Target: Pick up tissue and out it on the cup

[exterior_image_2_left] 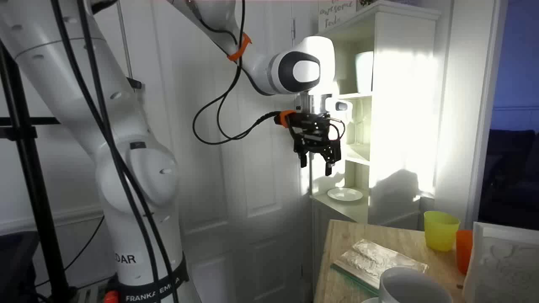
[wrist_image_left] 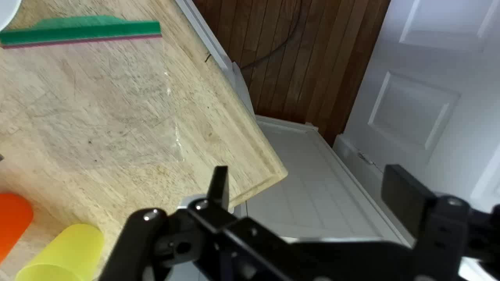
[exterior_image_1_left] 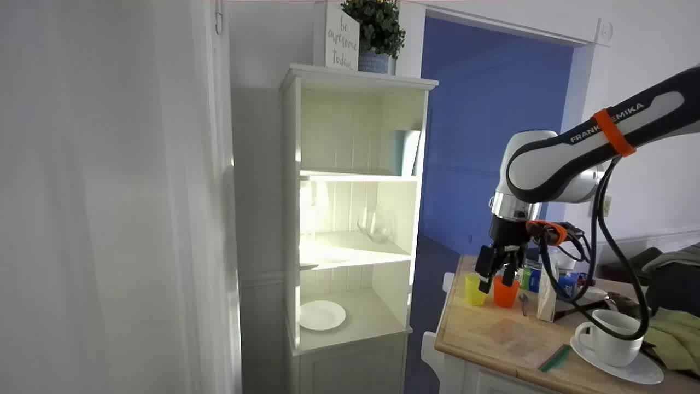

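Near the corner of the wooden surface (wrist_image_left: 218, 132), and well above it, my end effector (exterior_image_2_left: 316, 166) hangs with its jaws apart and nothing between them. My first worry is the target: I can't pick out a loose tissue for certain in any view. An upright white embossed piece (exterior_image_2_left: 501, 265) near the orange tumbler (exterior_image_1_left: 505, 294) might be it or its pack, but I can't tell — so a hasty descent could end in a grab at the wrong thing. Being limp, tissue may slide out of a shallow pinch, and an off-centre release could let it slip off the white teacup (exterior_image_1_left: 618, 351), which sits on its saucer (exterior_image_1_left: 648, 373) near the edge; coming in low, I could bump it too. Then there's clutter: a clear zip bag (wrist_image_left: 101, 105) with a green seal lies flat just beside the saucer, easy to drag along. The yellow tumbler (wrist_image_left: 68, 249) stands by the orange one — a sideways sweep would likely topple both. The hanging cable loop (exterior_image_2_left: 214, 143) could snag, and the white shelf unit (exterior_image_2_left: 404, 118) may limit my swing.
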